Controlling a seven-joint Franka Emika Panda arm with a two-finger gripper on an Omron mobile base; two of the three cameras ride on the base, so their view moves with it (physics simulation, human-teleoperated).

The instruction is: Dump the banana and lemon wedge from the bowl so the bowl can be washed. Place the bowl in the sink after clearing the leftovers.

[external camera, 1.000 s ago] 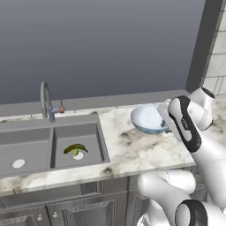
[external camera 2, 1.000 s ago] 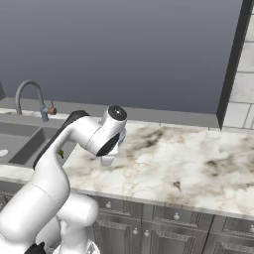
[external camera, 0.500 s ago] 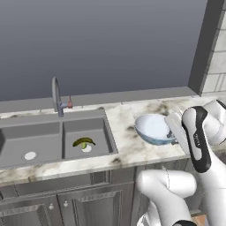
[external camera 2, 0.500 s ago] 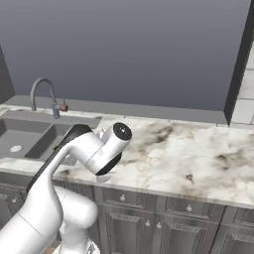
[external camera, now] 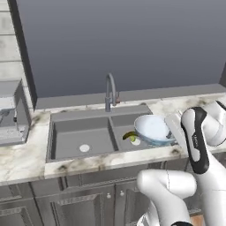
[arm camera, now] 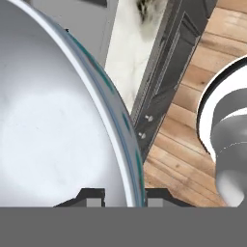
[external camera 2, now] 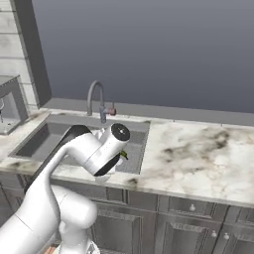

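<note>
Over the Sink's Right Basin: Bowl Held by Its Rim

At the bowl's edge, the gripper (arm camera: 124,197) is clamped on the rim of the bowl (external camera: 152,129), held tilted above the right basin of the sink (external camera: 79,132). No writing is legible anywhere. A banana (external camera: 130,135) lies in that basin beneath it. The arm (external camera: 196,141) bends at the elbow, its forearm reaching left.

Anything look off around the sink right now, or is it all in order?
One oddity: a yellow-green banana lies in the right basin of the grey double-basin sink, by its drain. The end effector grips the rim of the pale blue-white bowl, held tilted over that basin. Nothing spilled on the marble counter.
</note>
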